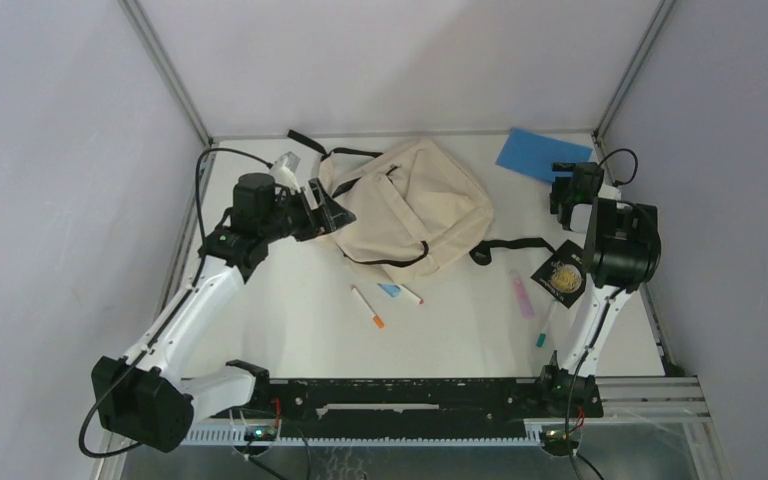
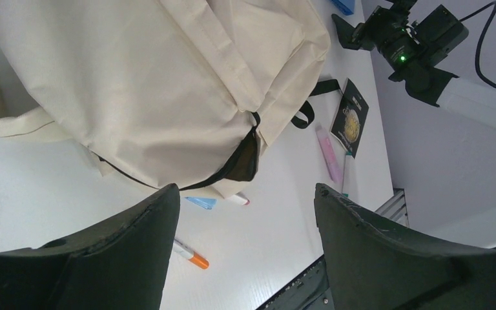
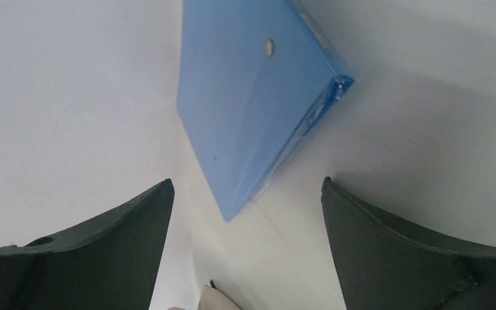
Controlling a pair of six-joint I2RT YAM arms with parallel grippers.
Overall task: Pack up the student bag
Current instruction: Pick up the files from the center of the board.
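Surveying the top view first: the bag (image 1: 410, 205) lies flat at the far centre of the table (image 1: 290, 340), and nothing is seen packed in it. The left gripper (image 1: 328, 210) sits at the bag's left edge with its jaws parted and empty. It is judged to be placed there to take the fabric and hold the mouth accessible. The right gripper (image 1: 565, 180) hovers just beside the notebook (image 1: 543, 153) in the far right corner, jaws spread and gripping nothing, apparently lined up for a pick. An orange pen (image 1: 367, 306), a pink pen (image 1: 521, 293) and a black card (image 1: 563, 272) lie loose on the bag's near side.

Left wrist view: the open fingers frame the bag's lower corner, where the zip (image 2: 245, 161) gapes slightly. No contact with the cloth can be confirmed.

Right wrist view: the notebook lies flat, one corner pointing between the fingers and touching neither. Lying flat, it offers only an edge to seize, so slipping is the likely risk.
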